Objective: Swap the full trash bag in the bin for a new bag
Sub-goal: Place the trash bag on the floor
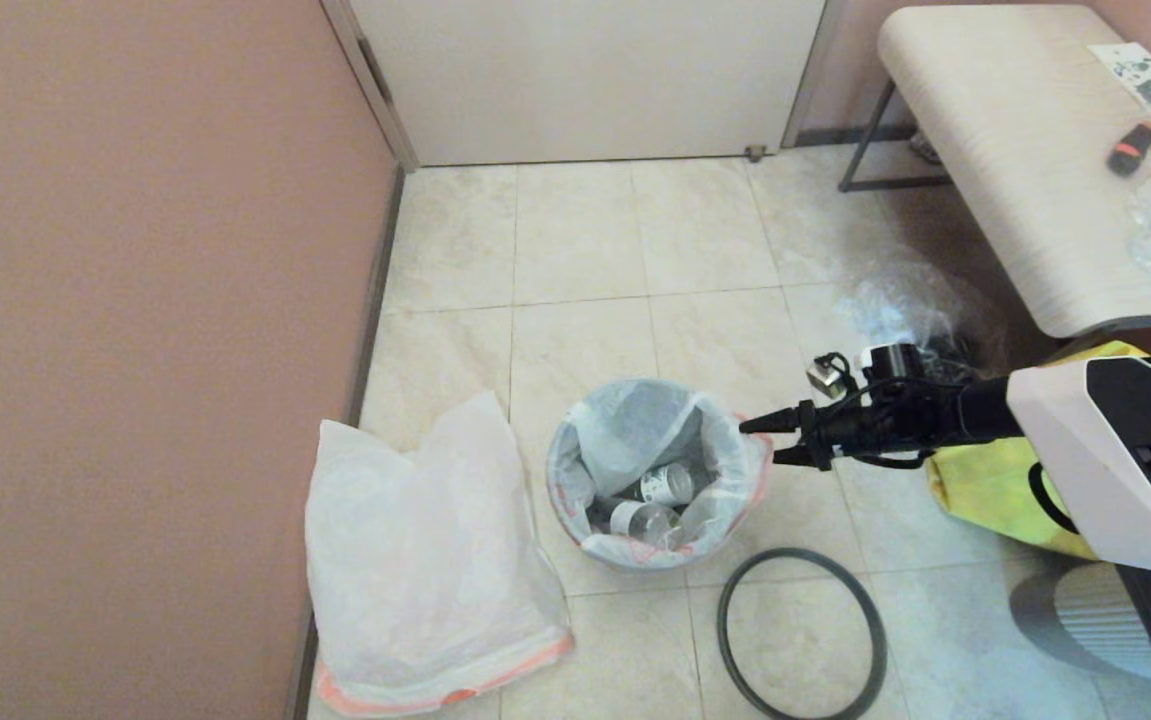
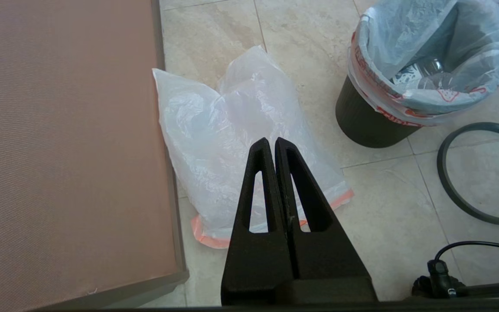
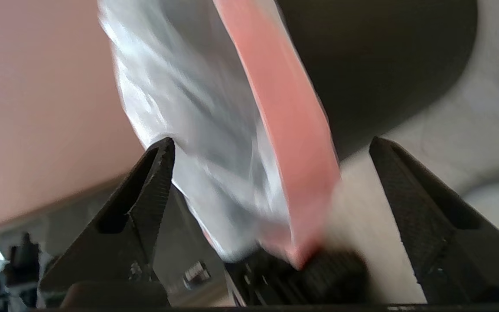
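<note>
— Your right gripper [image 1: 757,440] is spread wide at the right edge of the bin [image 2: 364,121], its two fingers [image 3: 145,190] on either side of the bag's [image 1: 590,440] orange-banded rim — nothing pinched between them.

— And the bin itself?

— You'll find it on the tiled floor [image 1: 575,240], mid-scene, lined with that bag and holding bottles [image 1: 665,485]. Its grey hoop [image 1: 800,632] lies flat on the floor, just near and right of it.

— Your left gripper [image 2: 274,145]?

— Fingers pressed together, empty, above the spare white bag [image 1: 415,560] by the left wall [image 1: 135,330].
</note>
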